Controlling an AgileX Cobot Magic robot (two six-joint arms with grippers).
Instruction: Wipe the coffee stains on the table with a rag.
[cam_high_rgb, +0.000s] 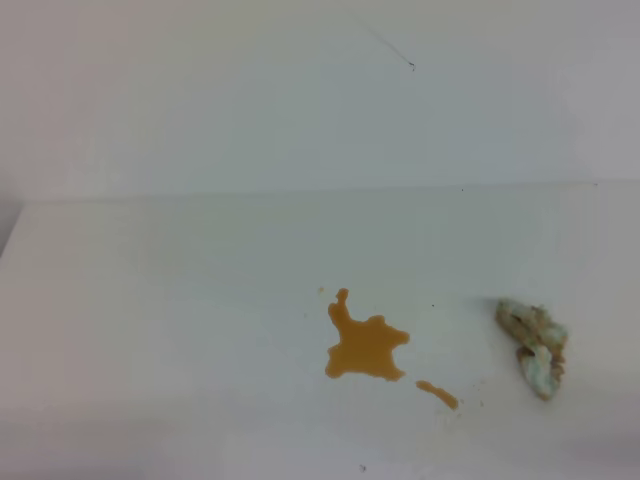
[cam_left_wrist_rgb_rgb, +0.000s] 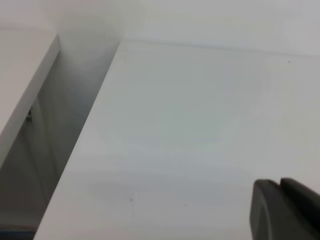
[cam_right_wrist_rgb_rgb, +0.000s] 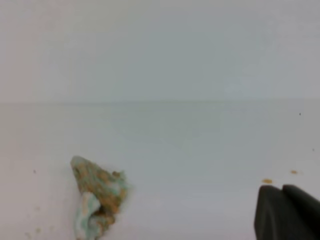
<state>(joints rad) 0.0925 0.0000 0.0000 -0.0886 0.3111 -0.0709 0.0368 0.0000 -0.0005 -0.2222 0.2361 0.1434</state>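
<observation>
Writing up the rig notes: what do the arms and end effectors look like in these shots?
Little shows. Each wrist view catches only a matte black, rounded finger tip, left end effector, right end effector, with a thin seam down the middle. No cables, markings or arm links visible; the high view shows no arm.

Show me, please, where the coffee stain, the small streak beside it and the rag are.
coffee stain (cam_high_rgb: 366, 346), exterior high view, middle of the large orange-brown splotch.
small streak (cam_high_rgb: 437, 394), exterior high view, middle of the short mark at the splotch's lower right.
rag (cam_high_rgb: 535, 346), exterior high view, centre of the crumpled bundle.
</observation>
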